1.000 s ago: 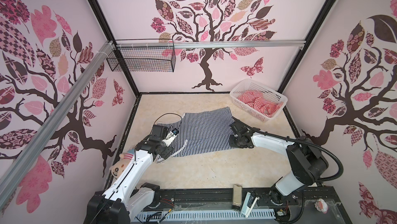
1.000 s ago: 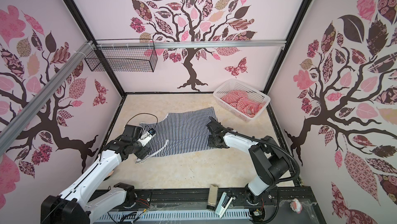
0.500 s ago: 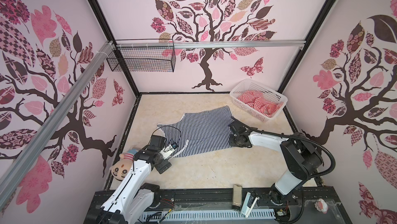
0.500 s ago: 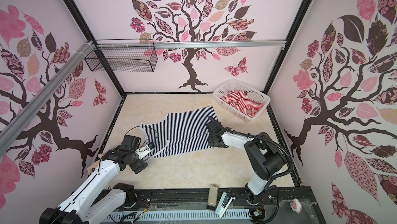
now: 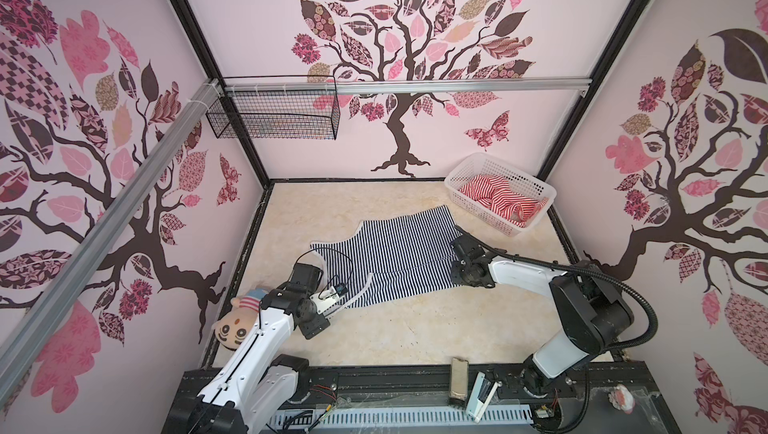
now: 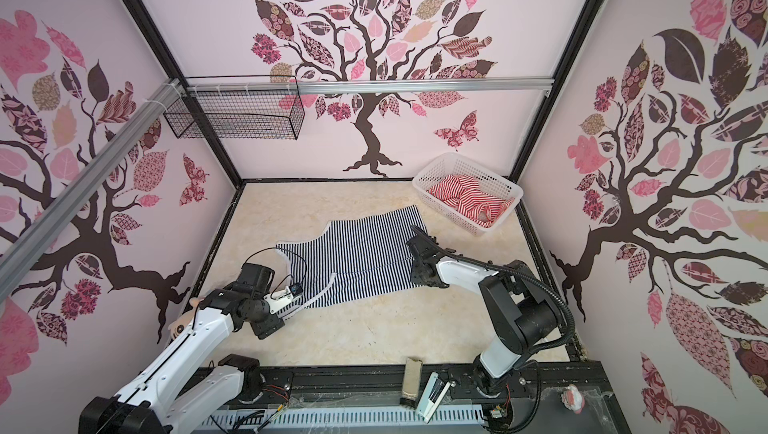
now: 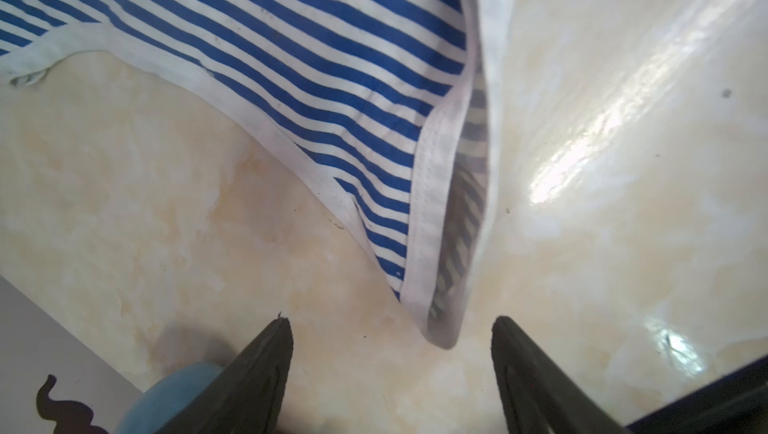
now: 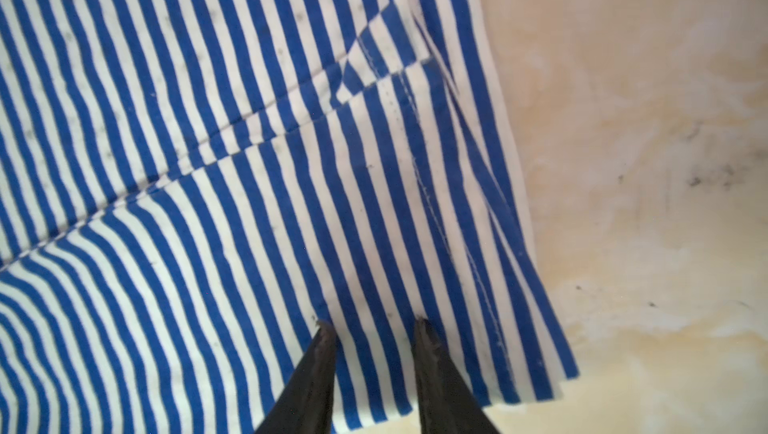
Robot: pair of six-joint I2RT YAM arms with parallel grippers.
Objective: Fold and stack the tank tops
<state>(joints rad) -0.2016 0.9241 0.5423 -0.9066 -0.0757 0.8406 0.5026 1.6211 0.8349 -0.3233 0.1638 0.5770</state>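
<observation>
The navy-and-white striped tank top [image 5: 390,257] [image 6: 353,261] lies spread flat mid-table. In the left wrist view its white-trimmed strap loop [image 7: 440,319] ends between the fingertips of my left gripper [image 7: 390,323], which is open and grips nothing. In both top views that gripper [image 5: 322,321] [image 6: 276,323] sits at the top's near-left corner. My right gripper [image 8: 374,323] [image 5: 457,232] rests over the hem side, its fingers slightly apart with flat fabric showing between them. The red-and-white striped tank top [image 5: 503,199] [image 6: 469,199] lies crumpled in the basket.
A white perforated basket [image 5: 498,224] stands at the far right corner. A plush doll [image 5: 239,319] lies against the left wall beside my left arm. A black wire basket [image 5: 274,115] hangs on the back-left rail. Small tools [image 5: 457,382] rest on the front rail.
My left gripper has drawn back toward the near edge. The right gripper has stayed on the hem side.
</observation>
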